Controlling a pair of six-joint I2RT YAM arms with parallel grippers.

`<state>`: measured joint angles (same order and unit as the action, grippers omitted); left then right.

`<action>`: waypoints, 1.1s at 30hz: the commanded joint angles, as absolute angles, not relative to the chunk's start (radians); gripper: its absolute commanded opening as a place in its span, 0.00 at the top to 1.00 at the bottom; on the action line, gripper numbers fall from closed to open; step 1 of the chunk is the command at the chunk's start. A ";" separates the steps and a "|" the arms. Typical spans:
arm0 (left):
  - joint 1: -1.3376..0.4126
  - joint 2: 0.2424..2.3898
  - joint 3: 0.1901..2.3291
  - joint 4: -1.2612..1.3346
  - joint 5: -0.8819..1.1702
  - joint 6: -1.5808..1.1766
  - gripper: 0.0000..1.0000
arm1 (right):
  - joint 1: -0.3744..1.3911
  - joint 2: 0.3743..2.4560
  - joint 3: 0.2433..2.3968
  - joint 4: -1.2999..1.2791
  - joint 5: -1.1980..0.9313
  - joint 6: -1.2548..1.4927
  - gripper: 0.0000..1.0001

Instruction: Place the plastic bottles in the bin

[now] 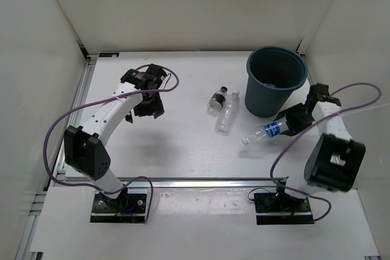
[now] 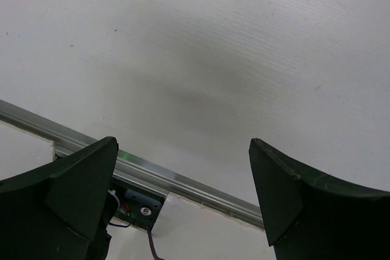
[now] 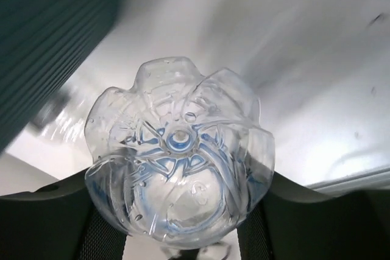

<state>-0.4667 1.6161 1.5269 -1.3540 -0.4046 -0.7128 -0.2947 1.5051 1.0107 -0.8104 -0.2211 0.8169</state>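
Beside the ribbed teal bin point(image 1: 265, 98), the right gripper point(image 1: 285, 125), arm folded, clamps a clear petal-based bottle point(image 3: 180, 150); the left gripper point(image 2: 183, 150) gapes.

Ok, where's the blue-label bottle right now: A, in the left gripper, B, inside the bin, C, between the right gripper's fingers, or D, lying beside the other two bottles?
C: the blue-label bottle sits in the right gripper, its base filling the right wrist view.

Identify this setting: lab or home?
Probably a lab robot cell: white panel walls box in a white table, with an aluminium rail and the left arm and right arm bolted at its near edge.
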 commanded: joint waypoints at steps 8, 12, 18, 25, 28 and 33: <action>-0.469 1.623 1.588 -1.381 -0.422 -0.730 0.00 | -0.123 1.156 1.665 -1.048 -0.129 0.828 0.80; -0.469 1.644 1.597 -1.381 -0.399 -0.730 0.00 | -0.123 1.441 2.188 -1.147 -0.020 0.717 0.79; -0.469 1.648 1.611 -1.381 -0.362 -0.721 0.00 | -0.133 1.488 2.120 -0.872 0.067 0.716 0.72; -0.469 1.598 1.559 -1.370 -0.319 -0.721 0.00 | -0.189 1.539 2.020 -0.816 -0.013 0.586 0.09; -0.469 1.572 1.569 -1.361 -0.310 -0.710 0.00 | -0.215 1.533 2.020 -0.825 -0.091 0.606 0.00; -0.450 1.563 1.788 -1.220 -0.257 -0.681 0.00 | -0.187 1.419 1.933 -0.825 -0.141 0.623 0.00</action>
<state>-0.4641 1.6341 1.6630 -1.3552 -0.3202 -0.7105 -0.2142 1.5230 1.9675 -0.8722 -0.0673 0.6430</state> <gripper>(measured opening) 1.000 0.998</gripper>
